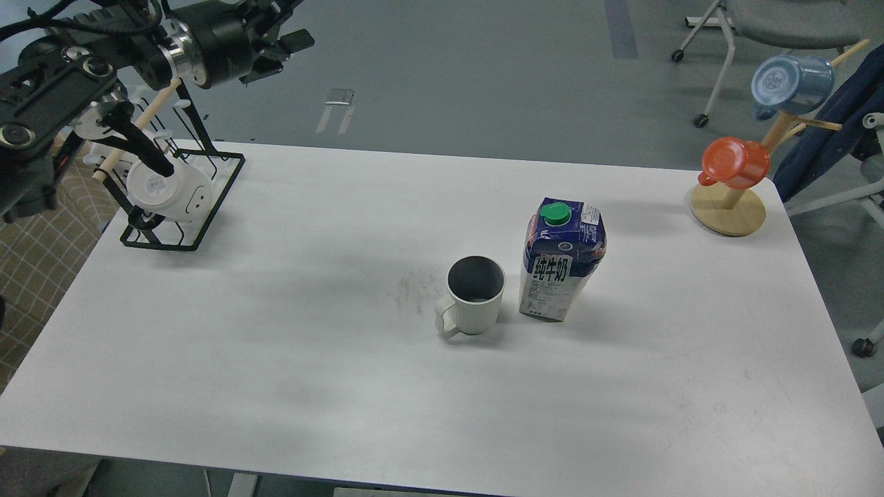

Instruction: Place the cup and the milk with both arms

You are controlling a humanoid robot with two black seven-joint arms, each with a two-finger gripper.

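Observation:
The cup [474, 295], a ribbed cream-white mug with a dark inside, stands upright near the middle of the white table [276, 359], its handle toward the front left. The milk [563, 261], a blue and white carton with a green cap, stands just right of the cup, a small gap between them. My left gripper [293, 22] is high at the top left, far from both, over the floor behind the table. Its fingers look spread and empty, partly cut by the view's top edge. My right arm is out of view.
A black wire rack [207, 224] holding a white mug [169, 193] stands at the table's back left, under my left arm. A wooden mug tree [728, 210] with an orange mug [736, 163] and a blue mug [791, 83] stands at the back right corner. A chair is behind it.

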